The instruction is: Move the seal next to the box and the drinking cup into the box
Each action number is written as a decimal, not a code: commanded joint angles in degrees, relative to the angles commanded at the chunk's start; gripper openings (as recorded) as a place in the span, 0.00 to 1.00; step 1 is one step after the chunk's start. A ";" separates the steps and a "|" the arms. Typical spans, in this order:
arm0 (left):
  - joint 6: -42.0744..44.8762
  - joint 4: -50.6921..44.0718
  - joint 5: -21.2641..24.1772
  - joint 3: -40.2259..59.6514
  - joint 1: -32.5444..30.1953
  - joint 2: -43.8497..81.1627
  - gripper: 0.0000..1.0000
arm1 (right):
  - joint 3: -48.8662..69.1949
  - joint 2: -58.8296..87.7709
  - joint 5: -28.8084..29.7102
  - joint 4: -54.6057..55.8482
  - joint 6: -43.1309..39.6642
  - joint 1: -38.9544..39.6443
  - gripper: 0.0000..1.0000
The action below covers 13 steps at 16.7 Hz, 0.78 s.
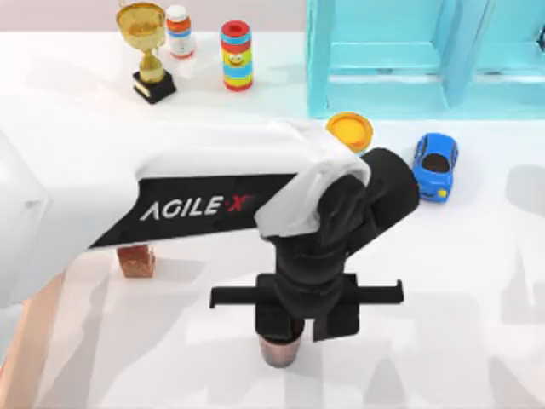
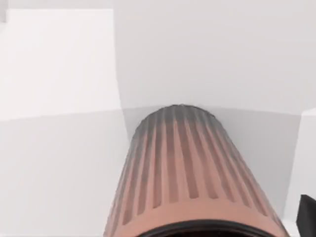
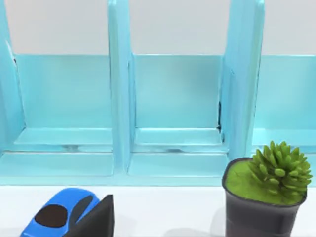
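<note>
The drinking cup point(image 1: 281, 351), brown with ribbed sides, stands near the table's front edge, mostly under my left gripper point(image 1: 302, 328). In the left wrist view the cup point(image 2: 182, 173) is very close, and one dark fingertip point(image 2: 307, 215) stands a little apart from its side, so the gripper reads as open around it. The seal point(image 1: 136, 260), a reddish-brown block, sits half hidden under my left arm, close to the box. Of the box point(image 1: 34, 328), a strip of its light-wood rim runs along the left edge.
At the back stand a gold trophy point(image 1: 145, 43), a small bottle point(image 1: 179, 30), a striped cylinder point(image 1: 236, 55) and the turquoise shelf unit point(image 1: 426, 60). A yellow-topped cylinder point(image 1: 349, 132) and a blue toy car point(image 1: 435, 164) lie before the shelf. A potted plant point(image 3: 266, 192) stands near it.
</note>
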 joint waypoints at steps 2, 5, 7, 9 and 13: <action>0.00 0.00 0.00 0.00 0.00 0.00 0.00 | 0.00 0.00 0.00 0.00 0.00 0.00 1.00; 0.00 0.00 0.00 0.00 0.00 0.00 0.00 | 0.00 0.00 0.00 0.00 0.00 0.00 1.00; 0.00 0.00 0.00 0.00 0.00 0.00 0.00 | 0.00 0.00 0.00 0.00 0.00 0.00 1.00; 0.00 0.00 0.00 0.00 0.00 0.00 0.00 | 0.00 0.00 0.00 0.00 0.00 0.00 1.00; 1.42 -2.02 -0.03 -0.31 1.48 -2.37 0.00 | 0.00 0.00 0.00 0.00 0.00 0.00 1.00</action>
